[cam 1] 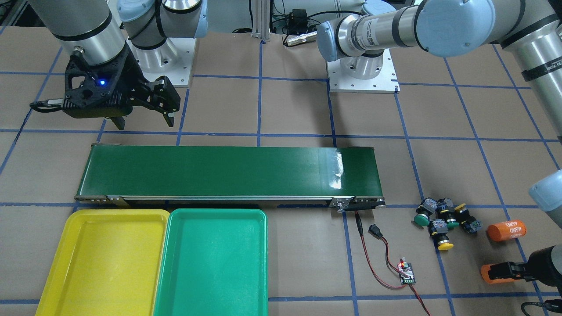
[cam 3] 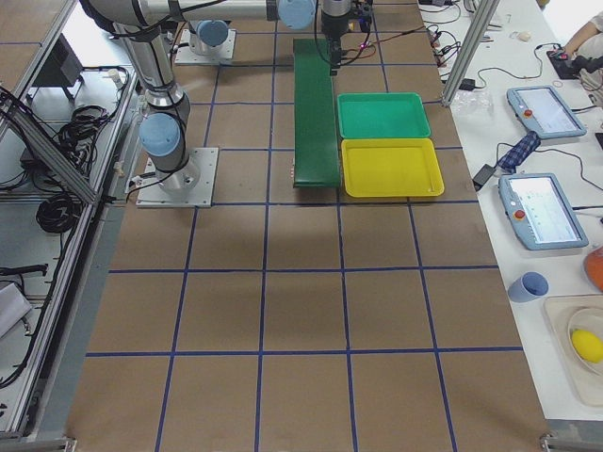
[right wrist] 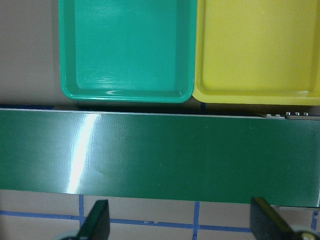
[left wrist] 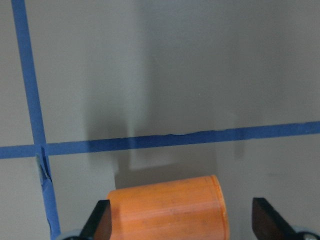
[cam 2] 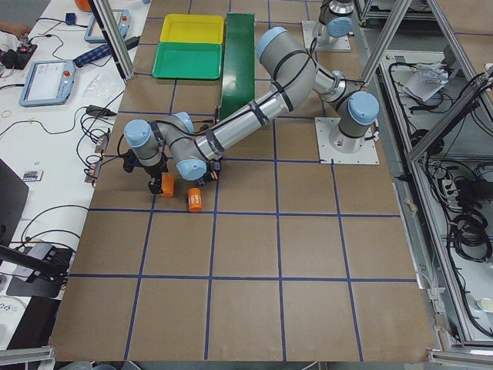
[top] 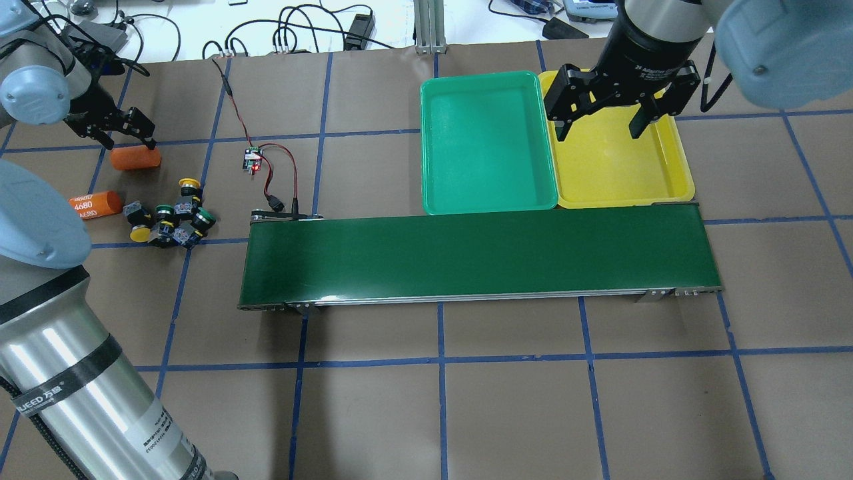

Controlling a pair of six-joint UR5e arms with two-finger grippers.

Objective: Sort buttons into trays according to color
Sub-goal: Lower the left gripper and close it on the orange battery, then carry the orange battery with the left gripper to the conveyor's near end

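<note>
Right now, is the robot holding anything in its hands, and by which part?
Nothing is held. The left hand is open around an orange cylinder, with a gap on one side, so there is no grip. The right hand is open and empty.

Yellow buttons (cam 1: 445,245): two are counted, in the cluster at lower right of the front-facing view.
Green buttons (cam 1: 421,219): two are counted, in the same cluster.
Trays: two are seen at lower left, one yellow tray (cam 1: 109,263) and one green tray (cam 1: 210,267).
Orange cylinders (cam 1: 506,230): two are counted near the right edge.
Belt (cam 1: 228,171): one is seen.
Circuit board (cam 1: 406,275): one is seen.
</note>
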